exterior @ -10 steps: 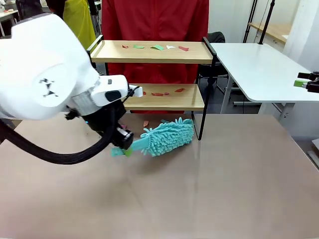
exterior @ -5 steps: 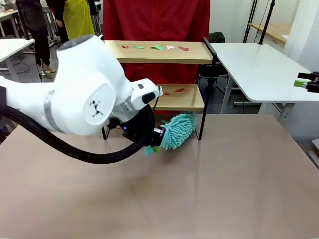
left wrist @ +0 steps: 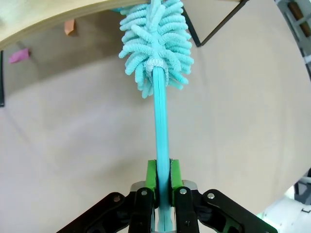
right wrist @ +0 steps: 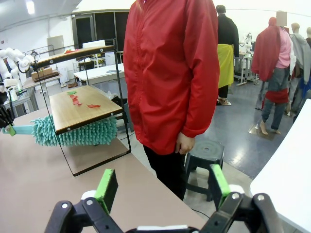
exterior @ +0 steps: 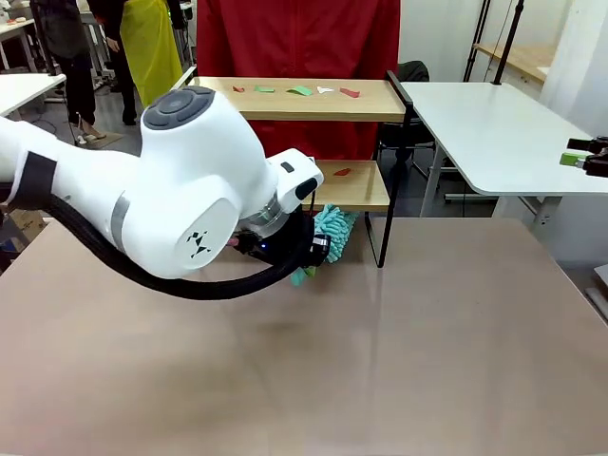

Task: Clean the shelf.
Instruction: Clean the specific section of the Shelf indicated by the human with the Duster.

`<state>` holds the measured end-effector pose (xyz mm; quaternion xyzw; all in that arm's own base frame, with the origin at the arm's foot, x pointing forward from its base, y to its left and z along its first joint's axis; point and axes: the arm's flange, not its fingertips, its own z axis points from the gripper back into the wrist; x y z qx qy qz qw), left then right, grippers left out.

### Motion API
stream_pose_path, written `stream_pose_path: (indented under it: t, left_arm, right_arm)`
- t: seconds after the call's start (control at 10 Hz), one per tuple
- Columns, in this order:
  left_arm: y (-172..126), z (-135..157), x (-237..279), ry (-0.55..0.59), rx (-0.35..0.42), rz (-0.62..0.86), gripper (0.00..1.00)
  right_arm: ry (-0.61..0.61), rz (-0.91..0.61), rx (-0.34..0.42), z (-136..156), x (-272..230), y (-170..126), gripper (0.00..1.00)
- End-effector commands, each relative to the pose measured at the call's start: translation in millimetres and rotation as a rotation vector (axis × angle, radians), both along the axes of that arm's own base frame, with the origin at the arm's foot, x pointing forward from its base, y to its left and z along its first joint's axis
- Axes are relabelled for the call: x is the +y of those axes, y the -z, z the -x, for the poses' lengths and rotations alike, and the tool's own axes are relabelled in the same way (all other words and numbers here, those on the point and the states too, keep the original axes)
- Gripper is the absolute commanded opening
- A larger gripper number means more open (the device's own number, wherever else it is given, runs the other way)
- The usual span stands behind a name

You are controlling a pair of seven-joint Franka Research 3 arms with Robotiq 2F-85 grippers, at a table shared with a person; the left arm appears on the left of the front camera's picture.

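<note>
Left gripper (left wrist: 163, 177): my green pads (left wrist: 151, 174) are clamped hard on the butt of the duster (left wrist: 161, 121), and its handle runs straight out from them to the fluffy teal head. Over the last second I have swung the left arm in from the left. The head, which lay on the table (exterior: 437, 332) in front of the shelf (exterior: 359, 197), now sits tucked under the lower board between the legs; the right wrist view shows it lying along the underside of that board (right wrist: 80, 110). I judge that this pass sweeps the table beneath the shelf, where an orange scrap (left wrist: 69, 26) and a pink one (left wrist: 19, 56) lie just beside the head, not yet pushed out. The coloured scraps on the top board (exterior: 300, 90) and on the lower board (exterior: 342, 172) sit where they were, so the boards themselves are not yet cleaned. Right gripper (right wrist: 163, 187): jaws spread wide and holding nothing, parked well off to the right. A person (right wrist: 170, 73) in a red jacket stands behind the shelf.
</note>
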<state>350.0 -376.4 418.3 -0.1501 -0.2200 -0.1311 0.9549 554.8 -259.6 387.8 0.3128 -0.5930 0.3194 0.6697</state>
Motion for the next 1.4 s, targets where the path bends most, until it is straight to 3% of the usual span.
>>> stream_pose_path:
  t: [0.0, 0.3, 0.7, 0.9, 1.0, 1.1, 1.3]
  left_arm:
    - [7, -11, -42, -0.060, -0.021, -0.005, 0.13]
    - [24, -24, -64, -0.092, -0.026, -0.026, 0.13]
    - [53, -26, -83, -0.087, 0.042, -0.040, 0.13]
    - [59, -25, -82, -0.146, 0.074, -0.076, 0.13]
    - [57, -23, -83, -0.100, 0.120, -0.074, 0.13]
    - [57, -22, -74, -0.087, 0.071, -0.057, 0.13]
    - [57, -22, -74, -0.087, 0.071, -0.057, 0.13]
  right_arm:
    - [-0.001, 0.001, -0.002, 0, 2, -2, 1.00]
    - [-0.001, 0.001, -0.002, 0, 2, -2, 1.00]
    - [-0.001, 0.001, -0.002, 0, 2, -2, 1.00]
    - [-0.001, 0.001, -0.002, 0, 2, -2, 1.00]
    - [-0.001, 0.001, -0.002, 0, 2, -2, 1.00]
    - [-0.001, 0.001, -0.002, 0, 2, -2, 1.00]
    - [-0.001, 0.001, -0.002, 0, 2, -2, 1.00]
